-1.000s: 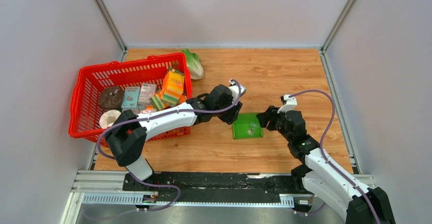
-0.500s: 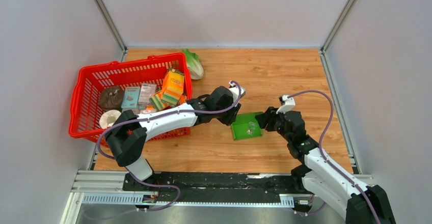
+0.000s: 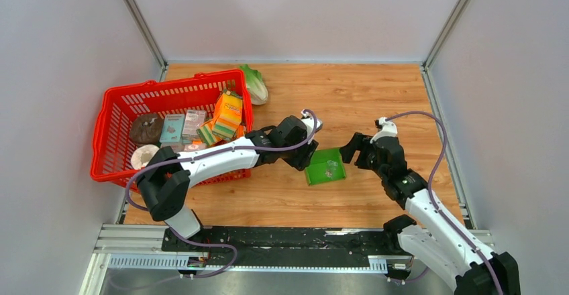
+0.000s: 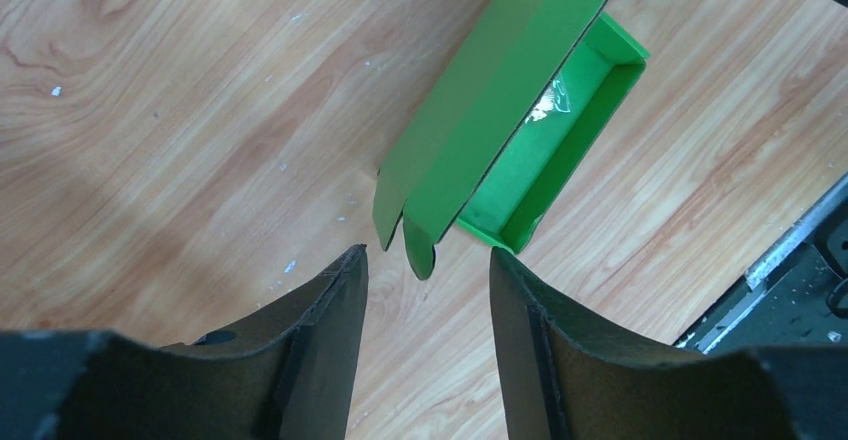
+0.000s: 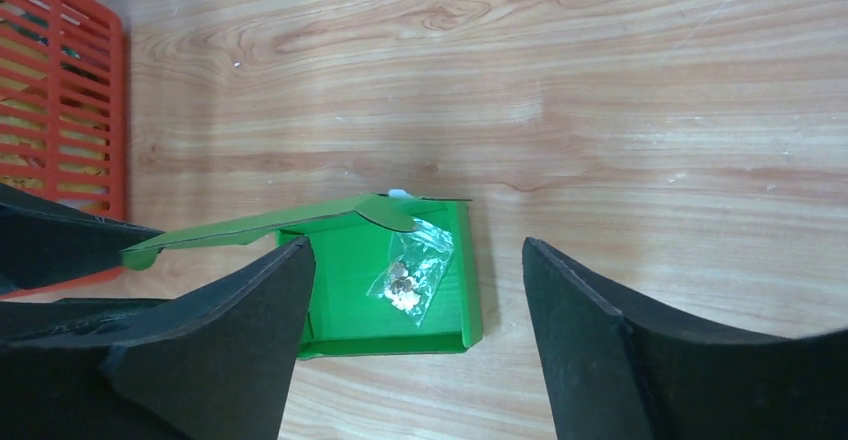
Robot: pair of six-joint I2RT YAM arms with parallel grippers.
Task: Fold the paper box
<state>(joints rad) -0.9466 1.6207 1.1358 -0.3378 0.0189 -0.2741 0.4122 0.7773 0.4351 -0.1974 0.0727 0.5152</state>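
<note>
The paper box is bright green and lies on the wooden table between my two arms. Its tray faces up with a small clear bag of bits inside. The lid stands raised along the tray's back side, and its tab hangs just at my left fingertips. My left gripper is open at the box's left edge and clamps nothing. Just right of the box and above it, my right gripper is wide open, with the tray showing between its fingers.
A red basket holding an orange carton and other packets stands at the left, my left arm reaching past its near corner. A pale lettuce lies behind it. Grey walls close in three sides.
Both grippers have opened wider. The right gripper has barely moved from the box's right edge. The left gripper stays by the lid.
</note>
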